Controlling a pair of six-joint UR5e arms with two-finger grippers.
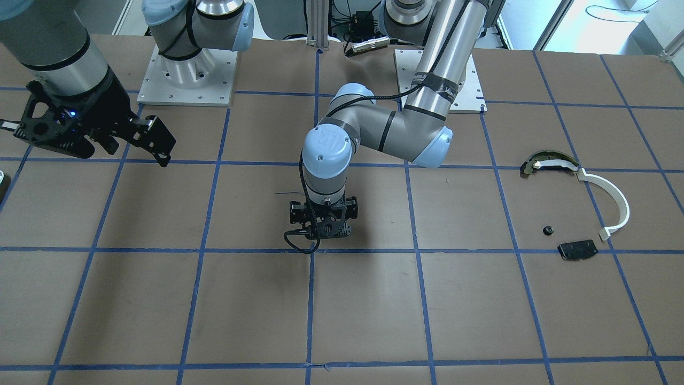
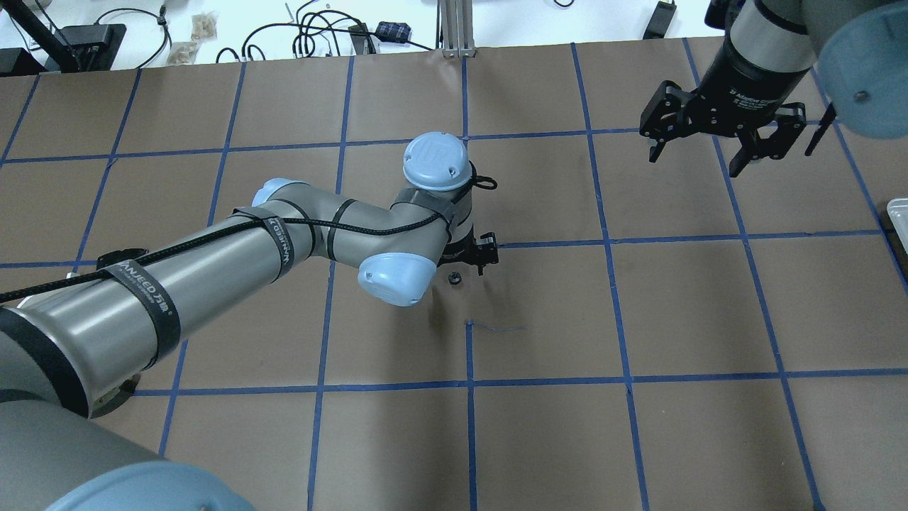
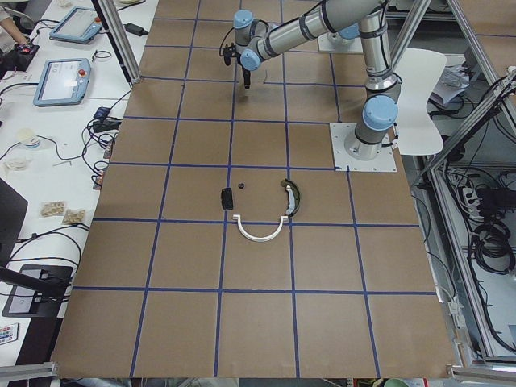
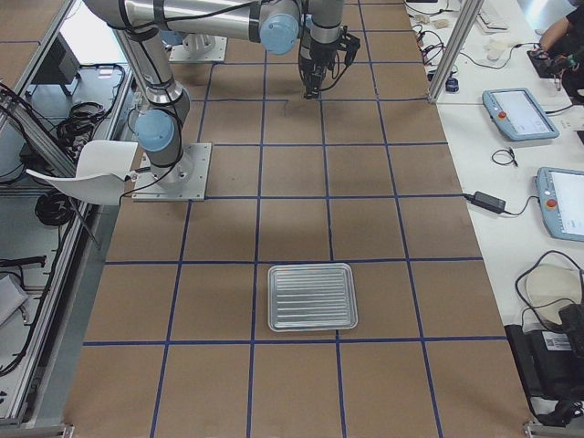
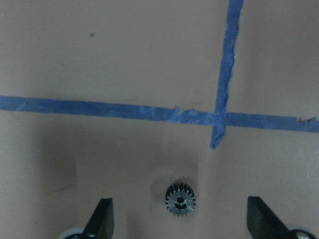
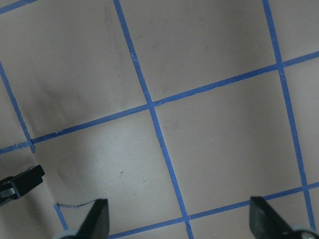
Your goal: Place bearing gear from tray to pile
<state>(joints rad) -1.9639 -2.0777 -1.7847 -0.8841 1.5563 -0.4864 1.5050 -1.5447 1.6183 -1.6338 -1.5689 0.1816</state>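
A small dark toothed gear lies flat on the brown table just below a blue tape cross. It also shows in the overhead view. My left gripper is open, low over the table, with one finger on each side of the gear and not touching it. The pile lies apart, at the table's left end: a white arc strip, a dark curved piece with a beige top and a flat black plate. My right gripper is open and empty, held above the table.
A ribbed metal tray sits at the table's right end, and nothing shows in it. A small round black part lies beside the black plate. The left arm's wrist hangs over the table's middle.
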